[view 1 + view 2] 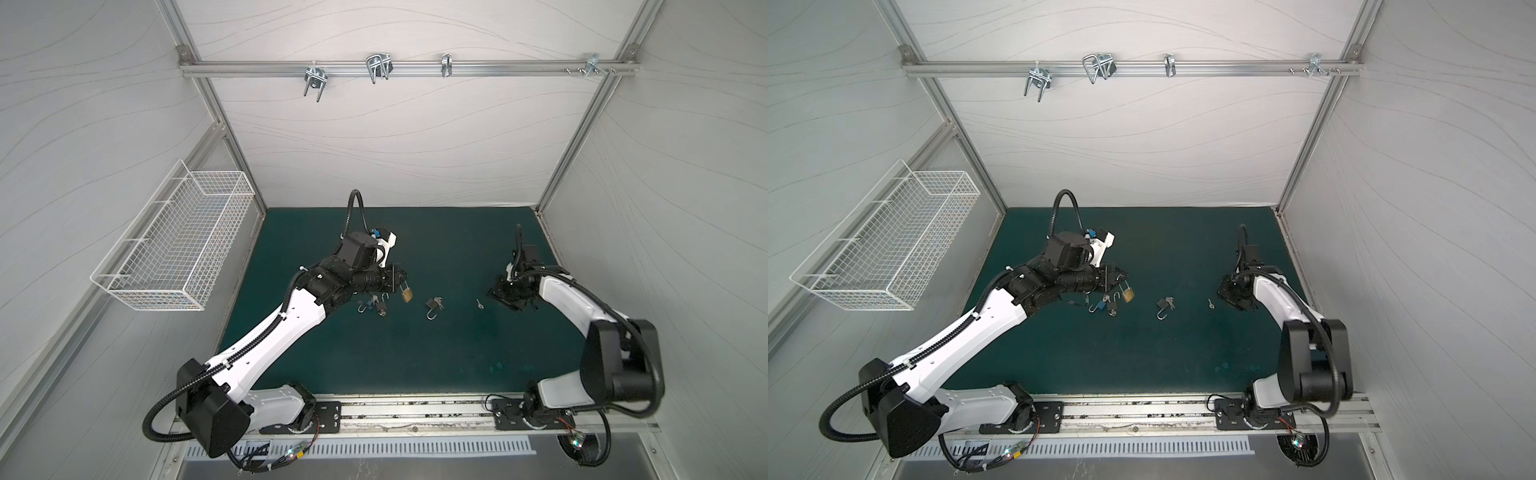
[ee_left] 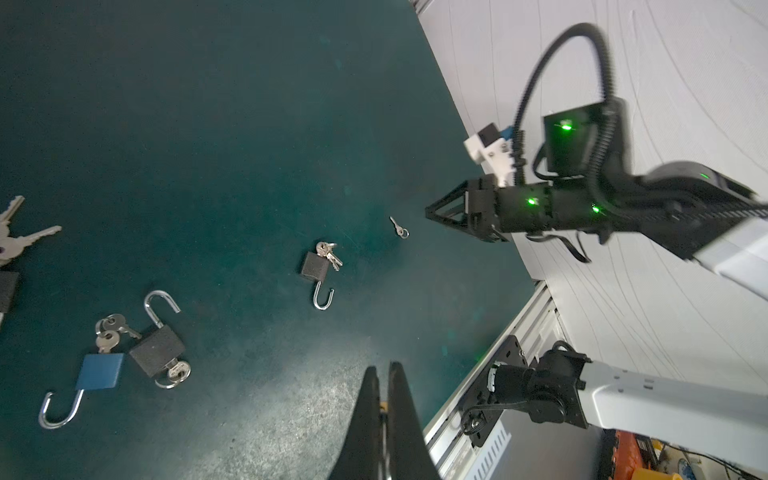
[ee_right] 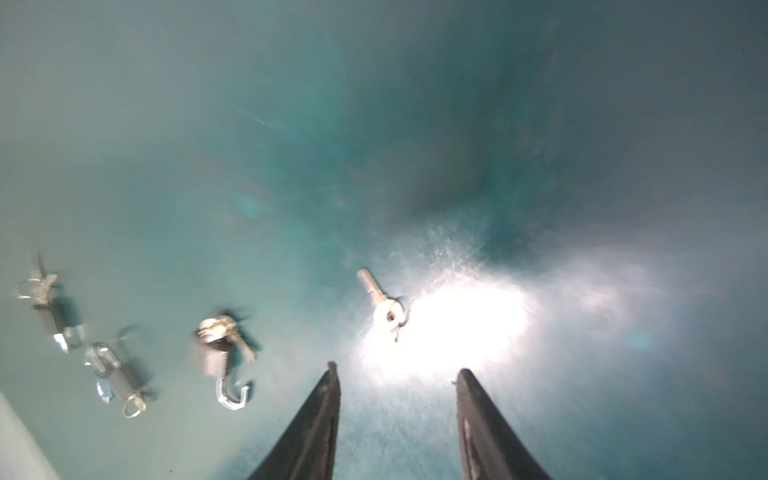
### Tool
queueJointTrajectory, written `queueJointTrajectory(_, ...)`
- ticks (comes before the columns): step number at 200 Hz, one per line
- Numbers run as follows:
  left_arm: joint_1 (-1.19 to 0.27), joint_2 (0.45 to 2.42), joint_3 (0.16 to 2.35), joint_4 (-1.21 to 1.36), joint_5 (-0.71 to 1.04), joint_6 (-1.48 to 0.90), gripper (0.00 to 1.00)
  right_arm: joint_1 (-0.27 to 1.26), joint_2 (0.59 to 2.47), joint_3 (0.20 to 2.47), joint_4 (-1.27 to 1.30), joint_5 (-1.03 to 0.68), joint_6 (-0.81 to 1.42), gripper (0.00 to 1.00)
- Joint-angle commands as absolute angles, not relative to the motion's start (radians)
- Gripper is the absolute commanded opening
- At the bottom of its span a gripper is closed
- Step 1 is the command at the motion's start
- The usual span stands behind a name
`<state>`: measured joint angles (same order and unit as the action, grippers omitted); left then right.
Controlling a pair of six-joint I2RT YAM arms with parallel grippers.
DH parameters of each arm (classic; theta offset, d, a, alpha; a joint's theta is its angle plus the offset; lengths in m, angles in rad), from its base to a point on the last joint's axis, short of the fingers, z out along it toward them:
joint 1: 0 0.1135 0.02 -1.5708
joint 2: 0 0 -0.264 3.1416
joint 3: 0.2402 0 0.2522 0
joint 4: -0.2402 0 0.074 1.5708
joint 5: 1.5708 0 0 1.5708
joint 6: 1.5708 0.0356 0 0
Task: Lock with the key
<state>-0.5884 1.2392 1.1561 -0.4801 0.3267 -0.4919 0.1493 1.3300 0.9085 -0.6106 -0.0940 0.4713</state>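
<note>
A brass padlock (image 1: 407, 294) (image 1: 1128, 294) hangs just above the green mat (image 1: 415, 353) from my left gripper (image 1: 401, 277) (image 2: 383, 368). That gripper is shut on it, and only a sliver of brass shows between its jaws in the left wrist view. A single small silver key (image 1: 480, 304) (image 3: 382, 303) (image 2: 399, 227) lies loose on the mat. My right gripper (image 1: 500, 297) (image 3: 398, 369) stands open just to the right of the key, low over the mat, with nothing between its fingers.
A black padlock (image 1: 433, 306) (image 2: 314, 266) with an open shackle and a key bunch lies mid-mat. A blue padlock (image 1: 368, 306) (image 2: 99, 371) and another black one (image 1: 381, 309) (image 2: 157, 351) lie under my left wrist. A white wire basket (image 1: 174, 237) hangs on the left wall.
</note>
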Motion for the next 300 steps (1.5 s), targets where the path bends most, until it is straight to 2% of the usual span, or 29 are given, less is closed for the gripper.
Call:
queueJointTrajectory(1,-0.535,1.214,1.187,-0.412,0.398,-0.554,0.0,0.296,1.167,0.928,-0.603,0.081,0.368,0.62)
queueJointTrajectory(26,-0.493,1.214,1.134,-0.274,0.534,-0.646,0.0,0.451,1.038,0.911,-0.457,0.036,0.222,0.83)
queueJointTrajectory(53,-0.494,1.206,1.073,-0.113,0.584,-0.735,0.0,0.603,0.971,0.946,-0.358,-0.099,0.124,0.93)
queueJointTrajectory(69,-0.495,1.228,1.081,-0.098,0.583,-0.757,0.0,0.704,0.969,0.988,-0.347,-0.086,0.077,0.98)
queueJointTrajectory(85,-0.497,1.249,1.08,-0.063,0.608,-0.786,0.0,0.78,1.0,1.04,-0.375,-0.084,0.026,0.98)
queueJointTrajectory(129,-0.527,1.282,1.094,-0.019,0.643,-0.807,0.0,0.875,1.134,1.169,-0.505,-0.066,-0.061,0.92)
queueJointTrajectory(189,-0.565,1.283,1.097,-0.005,0.659,-0.808,0.0,0.88,1.184,1.199,-0.53,-0.013,-0.058,0.81)
queueJointTrajectory(213,-0.569,1.282,1.097,-0.002,0.666,-0.806,0.0,0.879,1.187,1.2,-0.537,-0.018,-0.057,0.73)
queueJointTrajectory(264,-0.575,1.287,1.104,-0.002,0.67,-0.806,0.0,0.88,1.184,1.202,-0.537,-0.031,-0.05,0.48)
queueJointTrajectory(300,-0.576,1.286,1.103,-0.004,0.669,-0.805,0.0,0.88,1.18,1.201,-0.538,-0.026,-0.044,0.37)
